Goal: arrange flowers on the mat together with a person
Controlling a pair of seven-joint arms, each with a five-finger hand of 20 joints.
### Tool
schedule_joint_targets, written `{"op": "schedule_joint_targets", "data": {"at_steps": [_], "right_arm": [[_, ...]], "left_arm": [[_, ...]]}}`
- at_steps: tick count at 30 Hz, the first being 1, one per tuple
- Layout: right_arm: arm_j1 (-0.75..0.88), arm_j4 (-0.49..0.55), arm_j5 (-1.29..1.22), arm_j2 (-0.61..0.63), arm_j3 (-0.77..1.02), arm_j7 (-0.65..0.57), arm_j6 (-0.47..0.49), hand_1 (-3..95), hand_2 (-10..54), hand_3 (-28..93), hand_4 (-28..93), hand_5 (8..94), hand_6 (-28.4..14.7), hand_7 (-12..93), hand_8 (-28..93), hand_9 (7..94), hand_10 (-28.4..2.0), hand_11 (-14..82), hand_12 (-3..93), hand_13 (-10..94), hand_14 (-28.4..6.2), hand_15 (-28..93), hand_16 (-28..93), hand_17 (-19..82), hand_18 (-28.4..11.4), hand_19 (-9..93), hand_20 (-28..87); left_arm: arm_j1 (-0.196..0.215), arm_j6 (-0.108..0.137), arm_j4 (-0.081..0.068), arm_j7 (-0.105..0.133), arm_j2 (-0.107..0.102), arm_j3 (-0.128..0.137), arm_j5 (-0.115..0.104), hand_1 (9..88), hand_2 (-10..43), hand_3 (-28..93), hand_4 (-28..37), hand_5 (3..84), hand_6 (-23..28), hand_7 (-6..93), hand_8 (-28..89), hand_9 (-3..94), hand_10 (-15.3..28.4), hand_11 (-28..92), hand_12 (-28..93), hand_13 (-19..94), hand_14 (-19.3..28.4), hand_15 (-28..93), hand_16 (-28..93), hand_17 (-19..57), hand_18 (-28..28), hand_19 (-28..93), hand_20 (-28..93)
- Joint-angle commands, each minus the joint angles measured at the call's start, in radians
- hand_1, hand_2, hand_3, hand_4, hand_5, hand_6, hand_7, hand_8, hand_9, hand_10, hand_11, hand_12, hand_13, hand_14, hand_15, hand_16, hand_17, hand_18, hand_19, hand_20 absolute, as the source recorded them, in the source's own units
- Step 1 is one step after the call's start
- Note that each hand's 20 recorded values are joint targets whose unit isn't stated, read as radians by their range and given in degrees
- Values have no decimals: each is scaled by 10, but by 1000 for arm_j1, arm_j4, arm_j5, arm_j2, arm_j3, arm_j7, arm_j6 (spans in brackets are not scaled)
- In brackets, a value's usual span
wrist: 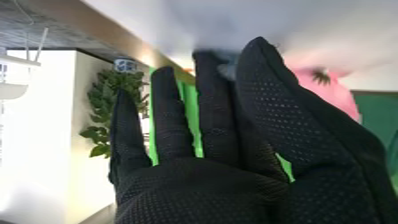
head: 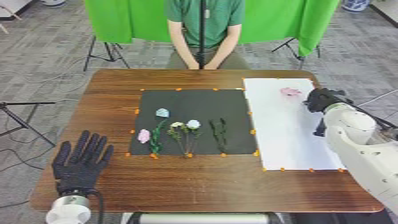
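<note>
The right hand (head: 327,98) is over the right edge of the white mat (head: 298,135), beside a pink flower (head: 290,92) near the mat's far end. In the right wrist view the right hand (wrist: 191,185) has its fingers extended, and the pink flower (wrist: 333,92) lies beyond the thumb. The left hand (head: 83,162) is held open, raised off the tabletop, at the table's left side. On the dark mat (head: 191,100) are a blue flower (head: 162,113), a pink flower (head: 144,136), white flowers (head: 193,124) with stems and green leafy stems (head: 219,134).
A person sits across the table (head: 195,187) with hands held below its far edge. Orange tape pieces (head: 253,132) line the mats. A green cloth (head: 115,20) hangs behind, and a black stand (head: 202,30) rises at the far side.
</note>
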State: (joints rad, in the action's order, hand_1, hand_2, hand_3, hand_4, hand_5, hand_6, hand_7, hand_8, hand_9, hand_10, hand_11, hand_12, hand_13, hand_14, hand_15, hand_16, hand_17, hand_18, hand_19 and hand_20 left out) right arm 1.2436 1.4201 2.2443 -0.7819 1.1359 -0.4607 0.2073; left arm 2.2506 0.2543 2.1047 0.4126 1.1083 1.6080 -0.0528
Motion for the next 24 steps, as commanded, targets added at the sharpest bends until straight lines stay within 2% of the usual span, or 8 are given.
{"op": "schedule_joint_targets", "data": {"at_steps": [1, 3, 8, 12, 15, 19, 23, 24], "right_arm": [[39, -7, 11, -6, -41, 4, -51, 582, 9, 571, -283, 515, 46, 358, -116, 601, -60, 161, 177, 410, -95, 144, 219, 52, -167, 372, 73], [49, -3, 27, -4, -47, 12, -76, 612, 13, 509, -283, 558, 52, 416, -110, 681, -50, 112, 273, 443, -87, 160, 231, 68, -162, 349, 90], [50, 16, 23, 13, -54, 23, -134, 624, 12, 501, -283, 608, 61, 480, -83, 756, -47, 89, 345, 501, -67, 188, 250, 94, -155, 328, 109], [50, 89, 29, 23, -43, 60, -184, 613, 12, 526, -283, 611, 59, 485, -85, 760, -47, 87, 349, 509, -71, 187, 251, 94, -157, 336, 115], [16, 182, -112, 6, -59, 59, -160, 575, 4, 596, -283, 613, 55, 490, -96, 758, -53, 100, 337, 517, -78, 185, 251, 88, -165, 356, 116], [-39, 286, -114, 1, -163, 104, -211, 565, -3, 621, -283, 621, 48, 481, -98, 757, -64, 113, 325, 526, -83, 186, 250, 85, -172, 369, 111], [-116, 297, -103, -63, -274, 148, -155, 549, -6, 650, -283, 631, 36, 460, -83, 744, -80, 134, 304, 528, -96, 196, 243, 86, -178, 392, 105], [-130, 293, -79, -72, -304, 159, -161, 551, -5, 649, -283, 632, 34, 457, -83, 742, -83, 136, 300, 527, -98, 198, 241, 86, -178, 393, 103]], "left_arm": [[2, 23, -11, -11, 11, -14, -8, 246, 128, 762, -283, 425, 81, 154, -116, 370, 138, 222, 49, 281, 142, 270, -85, -77, 162, 405, 100], [3, 24, -11, -15, 13, -15, -7, 244, 128, 764, -283, 426, 81, 155, -117, 370, 138, 222, 49, 281, 142, 270, -85, -77, 162, 405, 101], [2, 20, -13, -10, 11, -19, -10, 244, 128, 763, -283, 426, 81, 155, -118, 371, 139, 224, 49, 281, 142, 271, -86, -77, 162, 406, 100], [11, 22, -8, -8, 11, -11, -7, 244, 128, 763, -283, 426, 81, 155, -118, 372, 138, 224, 48, 281, 142, 272, -86, -77, 162, 406, 100], [21, 26, -6, -1, 13, -5, -12, 243, 128, 764, -283, 426, 81, 155, -118, 371, 138, 224, 49, 281, 142, 272, -86, -77, 163, 407, 100], [9, 21, -10, -11, 15, -9, -6, 244, 128, 764, -283, 426, 81, 156, -117, 371, 138, 224, 49, 282, 142, 272, -87, -76, 162, 407, 100], [6, 44, -6, -3, 11, -7, -15, 246, 130, 762, -283, 426, 81, 158, -117, 371, 138, 225, 49, 282, 142, 273, -87, -76, 162, 407, 100], [5, 36, -7, -5, 11, -8, -13, 247, 130, 761, -283, 427, 82, 158, -117, 372, 138, 225, 49, 282, 142, 273, -87, -76, 162, 407, 100]]}}
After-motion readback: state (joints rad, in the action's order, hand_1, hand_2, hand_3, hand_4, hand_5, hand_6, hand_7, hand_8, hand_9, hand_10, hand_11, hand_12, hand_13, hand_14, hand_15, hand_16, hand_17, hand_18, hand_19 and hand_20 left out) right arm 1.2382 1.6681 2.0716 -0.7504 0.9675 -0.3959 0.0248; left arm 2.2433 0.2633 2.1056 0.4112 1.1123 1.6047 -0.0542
